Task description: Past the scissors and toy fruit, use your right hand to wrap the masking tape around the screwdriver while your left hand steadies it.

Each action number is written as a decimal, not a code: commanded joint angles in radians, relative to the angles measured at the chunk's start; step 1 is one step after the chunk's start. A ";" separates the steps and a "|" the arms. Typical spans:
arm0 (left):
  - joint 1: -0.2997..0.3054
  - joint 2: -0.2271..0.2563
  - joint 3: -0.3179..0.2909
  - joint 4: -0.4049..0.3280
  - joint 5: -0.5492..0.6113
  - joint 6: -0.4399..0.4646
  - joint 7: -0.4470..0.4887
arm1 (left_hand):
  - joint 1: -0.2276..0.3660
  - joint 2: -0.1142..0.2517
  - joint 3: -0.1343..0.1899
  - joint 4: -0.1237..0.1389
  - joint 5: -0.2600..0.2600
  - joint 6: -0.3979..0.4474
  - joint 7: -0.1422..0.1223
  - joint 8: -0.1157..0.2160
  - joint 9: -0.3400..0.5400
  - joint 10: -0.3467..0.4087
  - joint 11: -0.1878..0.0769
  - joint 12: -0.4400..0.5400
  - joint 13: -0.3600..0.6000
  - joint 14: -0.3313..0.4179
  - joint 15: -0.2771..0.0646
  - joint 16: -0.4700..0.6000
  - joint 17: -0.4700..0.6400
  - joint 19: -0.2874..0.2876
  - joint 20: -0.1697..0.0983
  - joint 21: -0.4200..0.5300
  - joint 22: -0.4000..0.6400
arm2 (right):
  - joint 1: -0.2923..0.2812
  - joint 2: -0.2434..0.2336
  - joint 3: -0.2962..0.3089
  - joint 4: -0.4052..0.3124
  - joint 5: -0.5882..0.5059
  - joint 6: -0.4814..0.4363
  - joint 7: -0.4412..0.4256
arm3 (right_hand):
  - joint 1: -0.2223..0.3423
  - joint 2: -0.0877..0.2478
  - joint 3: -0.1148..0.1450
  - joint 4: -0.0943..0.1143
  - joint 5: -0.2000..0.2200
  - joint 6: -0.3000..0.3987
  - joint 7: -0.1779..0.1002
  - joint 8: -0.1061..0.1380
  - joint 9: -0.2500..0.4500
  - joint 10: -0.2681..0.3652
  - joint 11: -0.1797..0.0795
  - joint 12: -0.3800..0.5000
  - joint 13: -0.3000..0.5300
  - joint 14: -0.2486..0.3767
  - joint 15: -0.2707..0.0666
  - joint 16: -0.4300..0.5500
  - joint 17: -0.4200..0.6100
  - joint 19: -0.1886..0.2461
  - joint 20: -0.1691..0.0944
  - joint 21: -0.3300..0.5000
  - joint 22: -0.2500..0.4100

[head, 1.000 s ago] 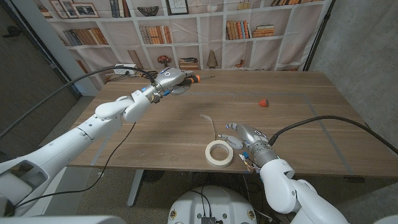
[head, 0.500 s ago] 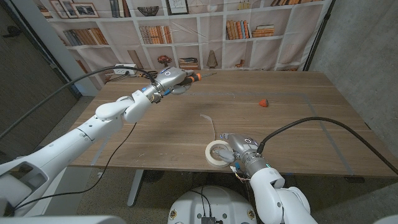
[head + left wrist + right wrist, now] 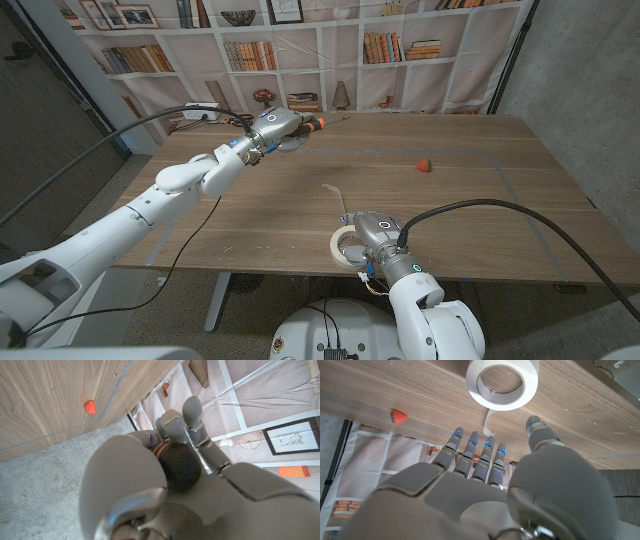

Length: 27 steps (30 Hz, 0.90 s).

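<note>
My left hand (image 3: 274, 128) is raised over the table's far left part and grips the screwdriver (image 3: 312, 124) by its black and orange handle, with the shaft pointing right. In the left wrist view the handle's black butt (image 3: 180, 466) sits inside the curled fingers. The white masking tape roll (image 3: 343, 247) lies flat near the front edge, and a loose strip (image 3: 338, 195) trails from it toward the table's middle. My right hand (image 3: 370, 233) is open over the roll's right side. In the right wrist view the roll (image 3: 502, 380) lies just past the straight, spread fingers (image 3: 479, 456). Nothing is in that hand.
A red toy strawberry (image 3: 424, 165) lies right of centre toward the back, also seen as a strawberry (image 3: 398, 416) from the right wrist. A white power strip (image 3: 203, 113) sits at the far left corner. A black cable (image 3: 480, 205) arcs above the table's right front.
My right hand has slid left along the front edge until it partly covers the tape roll. The roll, the left hand and the screwdriver have stayed put.
</note>
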 commanded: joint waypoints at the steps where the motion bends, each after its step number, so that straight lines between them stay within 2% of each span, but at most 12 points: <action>1: -0.014 -0.007 0.009 0.015 0.004 -0.004 -0.001 | -0.009 0.009 0.009 0.000 -0.001 -0.007 0.000 0.009 0.001 0.002 -0.004 0.005 -0.004 0.006 0.002 -0.001 0.002 -0.004 -0.078 0.007 -0.002 | -0.136 0.121 0.152 0.060 -0.040 0.205 -0.035 | 0.014 -0.007 -0.022 0.009 0.010 0.035 0.002 0.009 0.003 0.033 -0.002 0.020 0.012 0.024 -0.077 0.031 0.031 0.019 -0.012 0.010 0.004; 5: -0.018 -0.009 0.011 0.020 0.004 -0.004 -0.007 | -0.012 0.009 0.012 -0.001 -0.003 -0.007 0.000 0.011 -0.002 -0.003 -0.009 0.006 -0.002 0.008 0.002 -0.001 0.003 -0.006 -0.078 0.007 -0.012 | -0.141 0.152 0.169 0.076 -0.035 0.240 -0.007 | 0.018 -0.011 -0.035 0.013 0.010 0.031 -0.003 0.003 0.003 0.015 -0.006 0.016 0.017 0.006 -0.084 0.037 0.046 0.012 -0.023 0.008 0.005; 7: -0.021 -0.010 0.013 0.025 0.004 -0.006 -0.006 | -0.015 0.009 0.014 -0.002 -0.005 -0.009 -0.001 0.013 -0.003 -0.002 -0.009 0.007 -0.002 0.008 0.002 -0.003 0.002 -0.007 -0.078 0.011 -0.012 | -0.136 0.169 0.172 0.086 -0.049 0.256 0.032 | 0.025 -0.011 -0.042 0.015 0.011 0.016 -0.001 -0.006 0.003 0.001 -0.005 0.013 0.021 -0.002 -0.084 0.042 0.057 0.010 -0.025 0.007 0.006; 13: -0.025 -0.012 0.016 0.034 0.002 -0.008 -0.005 | -0.019 0.009 0.017 -0.003 -0.008 -0.011 -0.003 0.018 -0.005 -0.002 -0.007 0.008 -0.005 0.009 0.002 -0.006 0.000 -0.005 -0.079 0.016 -0.020 | -0.133 0.192 0.187 0.108 -0.057 0.293 0.065 | 0.036 -0.012 -0.062 0.021 0.013 -0.001 0.000 -0.020 0.004 -0.018 -0.007 0.012 0.030 -0.022 -0.081 0.056 0.082 0.006 -0.025 0.007 0.007; 16: -0.026 -0.013 0.016 0.036 0.000 -0.009 -0.004 | -0.021 0.010 0.019 -0.004 -0.010 -0.012 -0.002 0.020 -0.006 -0.003 -0.008 0.011 0.000 0.008 0.002 -0.004 0.005 -0.008 -0.079 0.021 -0.018 | -0.133 0.195 0.195 0.118 -0.044 0.307 0.049 | 0.046 -0.013 -0.071 0.020 0.014 0.010 -0.011 -0.018 0.004 0.001 -0.015 0.023 0.035 -0.021 -0.087 0.066 0.094 0.006 -0.028 0.007 0.008; 19: -0.027 -0.012 0.017 0.041 -0.002 -0.013 -0.004 | -0.023 0.010 0.021 -0.005 -0.011 -0.012 -0.004 0.022 -0.007 -0.001 -0.010 0.008 -0.008 0.008 0.001 -0.004 0.005 -0.009 -0.081 0.027 -0.014 | -0.128 0.207 0.194 0.131 -0.065 0.311 0.061 | 0.057 -0.012 -0.080 0.021 0.016 0.031 -0.005 -0.013 0.005 0.019 -0.010 0.036 0.041 -0.003 -0.096 0.084 0.107 0.015 -0.028 0.011 0.009; 20: -0.027 -0.012 0.017 0.042 -0.002 -0.012 -0.004 | -0.024 0.010 0.021 -0.005 -0.012 -0.013 -0.002 0.022 -0.008 -0.002 -0.010 0.011 -0.004 0.009 0.001 -0.003 0.005 -0.010 -0.079 0.024 -0.020 | -0.126 0.213 0.194 0.137 -0.072 0.312 0.071 | 0.063 -0.011 -0.084 0.021 0.016 0.041 -0.003 -0.011 0.005 0.029 -0.016 0.043 0.044 0.002 -0.101 0.091 0.113 0.013 -0.034 0.011 0.009; 27: -0.032 -0.012 0.019 0.049 -0.007 -0.020 -0.007 | -0.029 0.011 0.026 -0.007 -0.016 -0.014 -0.003 0.028 -0.011 -0.004 -0.009 0.011 -0.006 0.010 0.002 -0.002 0.006 -0.010 -0.080 0.032 -0.025 | -0.110 0.235 0.194 0.204 -0.148 0.306 0.078 | 0.059 -0.009 -0.116 0.036 0.015 0.077 0.025 -0.009 0.006 0.055 0.009 0.069 0.060 0.029 -0.111 0.131 0.148 0.024 -0.037 0.017 0.011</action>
